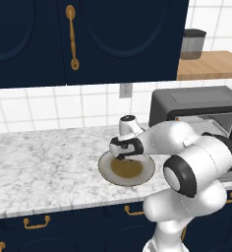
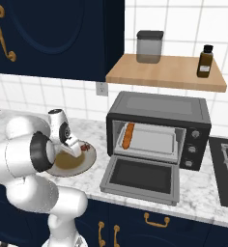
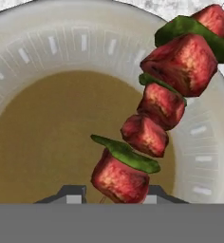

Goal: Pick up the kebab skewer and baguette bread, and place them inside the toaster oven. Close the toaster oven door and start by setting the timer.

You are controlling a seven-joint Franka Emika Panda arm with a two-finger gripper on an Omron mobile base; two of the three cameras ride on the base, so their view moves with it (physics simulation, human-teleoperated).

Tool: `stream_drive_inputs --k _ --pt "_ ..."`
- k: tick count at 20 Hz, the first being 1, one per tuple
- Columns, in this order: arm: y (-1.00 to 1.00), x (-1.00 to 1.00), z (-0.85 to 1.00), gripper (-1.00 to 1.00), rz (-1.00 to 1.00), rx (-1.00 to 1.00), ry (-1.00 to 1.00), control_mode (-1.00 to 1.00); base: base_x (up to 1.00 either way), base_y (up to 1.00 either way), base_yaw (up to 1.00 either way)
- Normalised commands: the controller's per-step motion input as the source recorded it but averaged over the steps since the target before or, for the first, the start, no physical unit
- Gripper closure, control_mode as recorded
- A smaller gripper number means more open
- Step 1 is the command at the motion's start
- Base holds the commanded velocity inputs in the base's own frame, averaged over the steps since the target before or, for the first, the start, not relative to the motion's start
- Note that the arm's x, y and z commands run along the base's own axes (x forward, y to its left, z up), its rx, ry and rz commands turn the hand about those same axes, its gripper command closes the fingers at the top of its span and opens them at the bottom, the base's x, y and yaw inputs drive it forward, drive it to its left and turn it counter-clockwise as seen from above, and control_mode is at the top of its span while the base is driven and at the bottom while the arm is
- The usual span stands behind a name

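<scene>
Left base view: the arm reaches down over the plate (image 1: 146, 173) on the counter (image 1: 44, 162), the claw (image 1: 122, 155) low over the plate's brown middle. The oven (image 1: 196, 106) stands at the right.

Right base view: the baguette (image 2: 128, 135) already lies on the rack inside the oven, so that half looks done. The door (image 2: 142, 179) hangs open and flat; closing it and turning the timer (image 2: 195, 135) remain. The skewer (image 2: 85, 147) is on the plate at the claw.

Hand view: the skewer runs from the lower middle up to the right across the plate's rim, its lowest meat chunk between the two fingertips (image 3: 72, 195). Whether they have clamped on it, I cannot tell.
</scene>
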Motion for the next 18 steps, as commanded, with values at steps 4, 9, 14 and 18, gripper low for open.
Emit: stream_drive_inputs --k 4,9,14,18 --pt "-0.48 -0.71 0.71 1.0 0.18 0.0 0.0 -1.0 0.0 0.0 0.0" --pt "-0.74 -0.83 0.62 1.0 0.28 0.0 0.0 -1.0 0.0 0.0 0.0" --pt "-0.87 -0.82 0.52 1.0 0.3 0.0 0.0 -1.0 0.0 0.0 0.0" --pt "-0.92 -0.55 0.53 1.0 0.26 0.0 0.0 -1.0 0.0 0.0 0.0"
